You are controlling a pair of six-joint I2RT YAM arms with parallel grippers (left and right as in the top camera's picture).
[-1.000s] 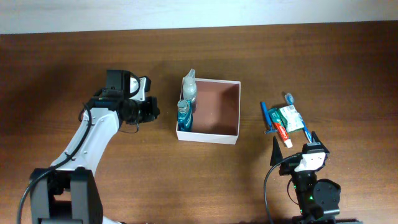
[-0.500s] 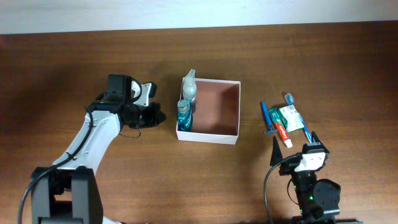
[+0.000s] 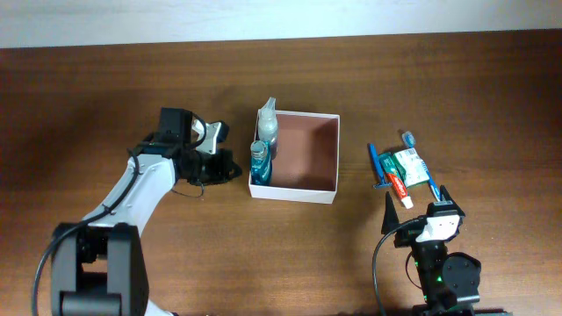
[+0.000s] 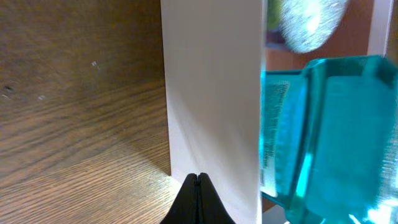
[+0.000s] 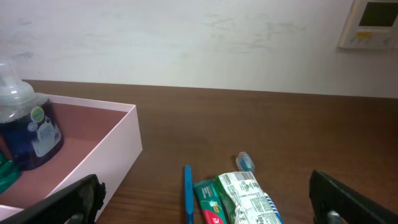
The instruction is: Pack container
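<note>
Dark wood table (image 3: 79,88) fills the overhead view. At left, the left gripper (image 3: 232,167) has its fingers pressed together, tips just beside the left wall of the container (image 3: 307,154), mid-table; contact is unclear. Inside, a teal bottle (image 3: 259,161) is half hidden by that wall in the wrist view, with a blurred spray bottle (image 3: 267,125) beyond. Right lie toiletries (image 3: 399,168); nearer, the right gripper (image 3: 416,204) is spread wide, empty.
</note>
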